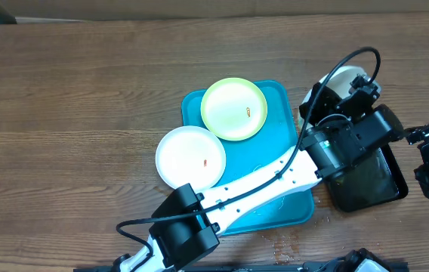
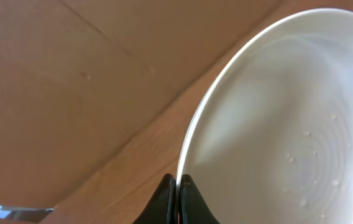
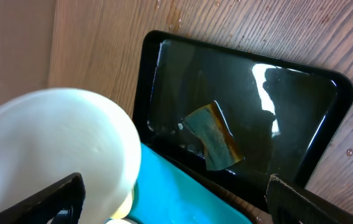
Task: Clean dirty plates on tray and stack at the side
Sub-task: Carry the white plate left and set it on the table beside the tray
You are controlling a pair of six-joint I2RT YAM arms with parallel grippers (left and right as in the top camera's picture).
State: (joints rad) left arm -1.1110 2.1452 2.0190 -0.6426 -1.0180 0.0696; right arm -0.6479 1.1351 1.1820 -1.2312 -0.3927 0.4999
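Grip: left gripper [image 2: 178,190] was closed on the very rim of the held white plate [image 2: 276,118], fingers pinched flat with only the edge between them. The plate was tilted up on edge, off the turquoise tray [image 1: 273,97], at its far right corner and next to the black tray [image 3: 183,68]. Droplets showed on its face; no speck was visible from the left wrist view.

Right gripper [image 3: 175,199] stood wide apart and empty, off the right edge of the black tray. What looked like a sponge piece [image 3: 212,144] lay in shallow water there.

The yellow-green plate [image 1: 233,108] lay on the turquoise tray. The second white plate [image 1: 190,156] overhung the tray's left edge. Both had an orange speck, so they were judged not yet cleaned.

Step judged: wash or drain of the first plate. Notes for doing it well:
- A rim pinch gives little hold on a wet plate, so move slowly and avoid twisting.
- Bring the tilt over the black tray so that drips land there, not on the table [image 1: 71,113].
- If wiping, press towards the pinched edge, not away from it.
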